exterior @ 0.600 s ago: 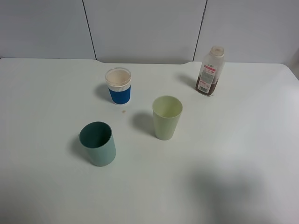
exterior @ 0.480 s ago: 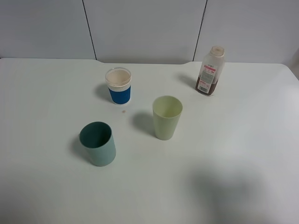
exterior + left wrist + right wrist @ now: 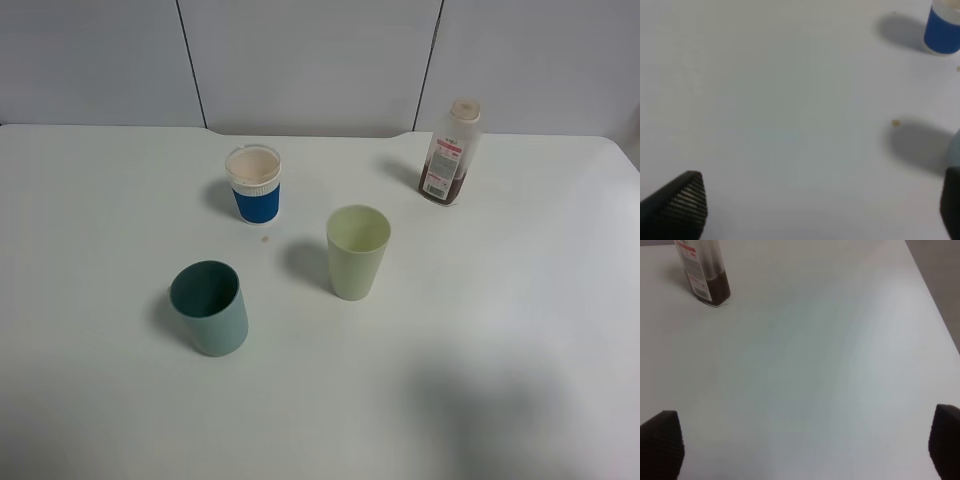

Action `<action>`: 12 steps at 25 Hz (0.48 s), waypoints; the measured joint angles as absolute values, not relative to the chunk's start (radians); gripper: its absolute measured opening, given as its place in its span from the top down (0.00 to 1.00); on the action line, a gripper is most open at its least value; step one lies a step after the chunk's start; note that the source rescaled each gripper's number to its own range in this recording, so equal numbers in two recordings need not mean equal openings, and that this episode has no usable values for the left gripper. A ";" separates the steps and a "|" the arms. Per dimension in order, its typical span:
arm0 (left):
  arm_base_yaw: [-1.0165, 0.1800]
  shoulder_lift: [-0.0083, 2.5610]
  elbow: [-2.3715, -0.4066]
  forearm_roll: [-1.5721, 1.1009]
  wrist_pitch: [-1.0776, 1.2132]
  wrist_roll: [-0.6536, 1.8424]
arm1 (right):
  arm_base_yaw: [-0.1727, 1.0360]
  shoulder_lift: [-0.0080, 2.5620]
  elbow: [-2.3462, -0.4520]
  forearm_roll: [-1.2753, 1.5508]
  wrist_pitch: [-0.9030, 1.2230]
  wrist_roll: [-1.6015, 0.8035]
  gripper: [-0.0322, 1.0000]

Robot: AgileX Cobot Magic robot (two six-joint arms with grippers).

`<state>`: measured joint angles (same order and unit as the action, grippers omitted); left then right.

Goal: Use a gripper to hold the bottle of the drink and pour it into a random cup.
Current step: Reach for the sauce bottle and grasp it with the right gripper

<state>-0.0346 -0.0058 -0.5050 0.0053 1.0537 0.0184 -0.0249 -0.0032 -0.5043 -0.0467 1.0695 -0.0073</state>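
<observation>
The bottle of the drink [image 3: 449, 152] stands upright at the back right of the white table, with brown drink in its lower part. It also shows in the right wrist view [image 3: 705, 271], far ahead of my right gripper [image 3: 802, 445], which is open and empty. The pale yellow-green cup [image 3: 357, 251] stands upright and empty near the table's middle. My left gripper [image 3: 815, 210] is open and empty over bare table. Neither gripper shows in the exterior high view.
A dark teal tumbler [image 3: 210, 307] stands front left of the cup. A short blue-and-white paper cup [image 3: 254, 184] stands at the back; it also shows in the left wrist view [image 3: 942, 31]. The table's right edge [image 3: 935, 315] shows in the right wrist view.
</observation>
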 joint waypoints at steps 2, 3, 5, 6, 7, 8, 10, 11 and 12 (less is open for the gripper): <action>-0.035 -0.006 -0.505 0.005 1.054 0.018 | -0.025 -0.003 -0.504 -0.047 1.069 -0.007 0.00; -0.035 -0.006 -0.505 0.005 1.054 0.018 | -0.025 -0.003 -0.504 -0.047 1.069 -0.007 0.00; -0.035 -0.006 -0.505 0.005 1.054 0.018 | -0.025 -0.003 -0.504 -0.047 1.069 -0.007 0.00; -0.035 -0.006 -0.505 0.005 1.054 0.018 | -0.025 -0.003 -0.504 -0.047 1.069 -0.007 0.00; -0.035 -0.006 -0.505 0.005 1.054 0.018 | -0.025 -0.003 -0.504 -0.047 1.069 -0.007 0.00; -0.035 -0.006 -0.505 0.005 1.054 0.018 | -0.025 -0.003 -0.504 -0.047 1.069 -0.007 0.00; -0.035 -0.006 -0.505 0.005 1.054 0.018 | -0.025 -0.003 -0.504 -0.047 1.069 -0.007 0.00; -0.035 -0.006 -0.505 0.005 1.054 0.018 | -0.025 -0.003 -0.504 -0.047 1.069 -0.007 0.00; -0.035 -0.006 -0.505 0.005 1.054 0.018 | -0.025 -0.003 -0.504 -0.047 1.069 -0.007 0.00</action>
<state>-0.0346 -0.0058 -0.5050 0.0053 1.0537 0.0184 -0.0249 -0.0032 -0.5043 -0.0467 1.0695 -0.0073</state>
